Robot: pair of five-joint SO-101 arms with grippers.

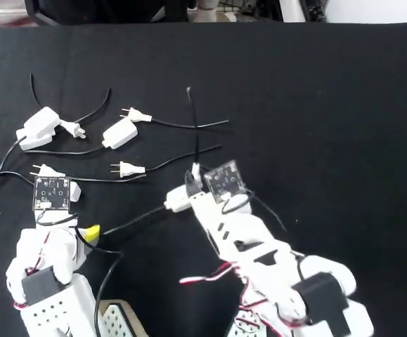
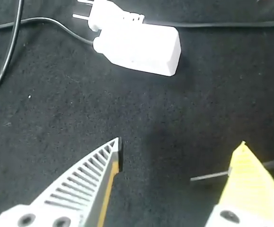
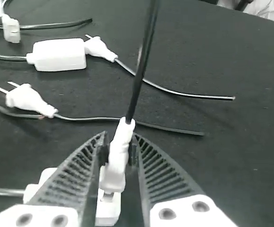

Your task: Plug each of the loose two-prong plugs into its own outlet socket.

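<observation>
**Surface:** black cloth (image 1: pixel 330 105) over the table.

**Right gripper** (image 3: pixel 118 142): near the table's centre. Both fingers are clamped on the sides of the held plug (image 3: pixel 117 161).
- The held plug is white and stands upright between the pads.
- Its black cord (image 3: pixel 141 61) runs away from the gripper.
- The centre socket (image 3: pixel 107 210), also white, sits directly under the plug and touches it. Whether the prongs are seated cannot be told.

**Left gripper** (image 2: pixel 180 151): at the table's left side, spread wide and holding nothing. It has one white finger (image 2: pixel 89 184) and one yellow finger (image 2: pixel 248 179), the white one above bare cloth, the yellow one over a cord's end.
- Just ahead, the near socket (image 2: pixel 141 47) lies flat.
- The near plug (image 2: pixel 106 14) lies against it, prongs pointing away, not inserted.

**Far-left socket** (image 1: pixel 40 128): lies flat. The far-left plug (image 1: pixel 73 128) is just beside it, prongs turned away.

**Middle socket** (image 1: pixel 120 133): lies flat. The middle plug (image 1: pixel 136 114) is at its end and unplugged.

**Lone plug** (image 1: pixel 127 168): loose on the cloth, between the middle socket and the right gripper.
</observation>
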